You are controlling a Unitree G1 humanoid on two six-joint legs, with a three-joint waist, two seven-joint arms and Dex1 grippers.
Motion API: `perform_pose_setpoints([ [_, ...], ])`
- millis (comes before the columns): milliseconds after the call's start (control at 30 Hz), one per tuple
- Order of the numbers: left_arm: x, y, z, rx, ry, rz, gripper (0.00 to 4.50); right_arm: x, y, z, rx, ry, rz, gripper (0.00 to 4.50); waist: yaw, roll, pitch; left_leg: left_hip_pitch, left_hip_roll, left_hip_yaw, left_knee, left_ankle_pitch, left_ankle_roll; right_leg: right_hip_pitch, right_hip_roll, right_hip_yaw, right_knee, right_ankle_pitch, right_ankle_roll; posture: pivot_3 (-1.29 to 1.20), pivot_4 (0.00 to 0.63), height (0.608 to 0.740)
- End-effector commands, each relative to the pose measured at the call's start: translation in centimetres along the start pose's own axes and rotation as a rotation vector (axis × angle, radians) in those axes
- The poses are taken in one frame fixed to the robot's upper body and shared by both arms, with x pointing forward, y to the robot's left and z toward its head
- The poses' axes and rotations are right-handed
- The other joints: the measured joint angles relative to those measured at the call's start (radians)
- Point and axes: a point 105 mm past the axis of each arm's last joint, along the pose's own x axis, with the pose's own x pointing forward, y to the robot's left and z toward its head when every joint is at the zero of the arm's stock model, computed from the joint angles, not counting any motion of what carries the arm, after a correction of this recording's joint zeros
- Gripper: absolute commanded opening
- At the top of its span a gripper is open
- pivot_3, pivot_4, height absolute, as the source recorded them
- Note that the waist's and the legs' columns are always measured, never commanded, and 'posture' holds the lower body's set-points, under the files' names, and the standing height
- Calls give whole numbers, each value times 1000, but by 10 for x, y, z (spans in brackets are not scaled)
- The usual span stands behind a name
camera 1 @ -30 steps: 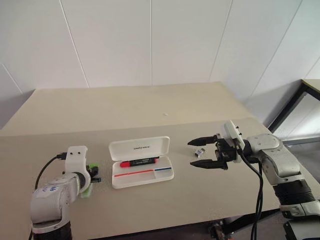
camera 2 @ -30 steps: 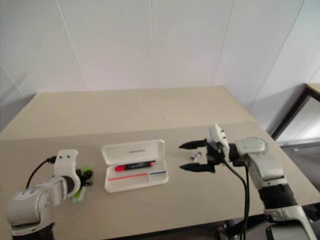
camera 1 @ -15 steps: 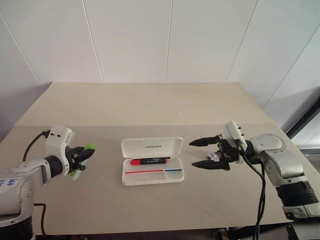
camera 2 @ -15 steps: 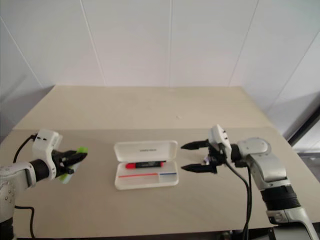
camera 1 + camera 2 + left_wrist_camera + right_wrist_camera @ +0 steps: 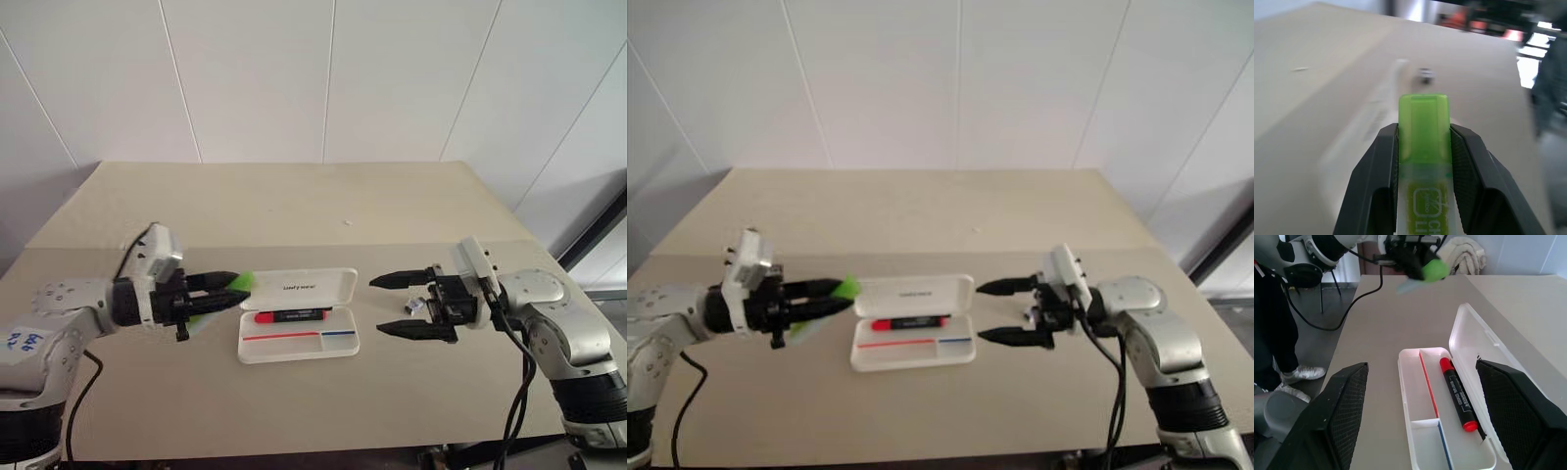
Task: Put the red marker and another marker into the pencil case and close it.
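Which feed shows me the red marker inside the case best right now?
The right wrist view: the red marker lies in plain sight along the hinge side of the open pencil case, cap and barrel label both visible. Both eye views show it smaller, from the side. In the left wrist view the case is just a blur.

Bare worktop (image 5: 294, 211) lies behind and in front of the open pencil case (image 5: 297, 316); a small metal object (image 5: 413, 305) sits right of it

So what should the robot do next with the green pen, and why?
Probably carry it a bit further over the open pencil case and lower it in. The left gripper grips the green highlighter just beside the case, and the red marker already lies inside.
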Motion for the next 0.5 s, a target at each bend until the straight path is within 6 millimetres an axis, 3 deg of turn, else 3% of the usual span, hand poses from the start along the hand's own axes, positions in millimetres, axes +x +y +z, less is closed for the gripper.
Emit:
perform_pose_setpoints([
  [33, 9, -6, -9, 43, 94, -107, 1088, -4, 0, 11, -52, -15, -38, 4500, 0, 0, 0, 0, 0, 0, 0, 0, 0, 0, 0, 0, 0, 0, 0, 0, 150, 740],
  [400, 52, 9, -33, 62, 152, -170, 1088, -10, 7, 3, -39, 12, -113, 4500, 3, 0, 0, -1, 0, 0, 9, -1, 2, 1, 1, 1, 6, 0, 1, 0, 150, 740],
  [500, 63, 22, -38, 63, 213, -146, 1088, -10, 7, 2, -38, 15, -123, 4500, 4, 0, 0, -1, 0, 0, 12, -2, 3, 1, 1, 1, 8, 0, 1, 0, 150, 740],
])
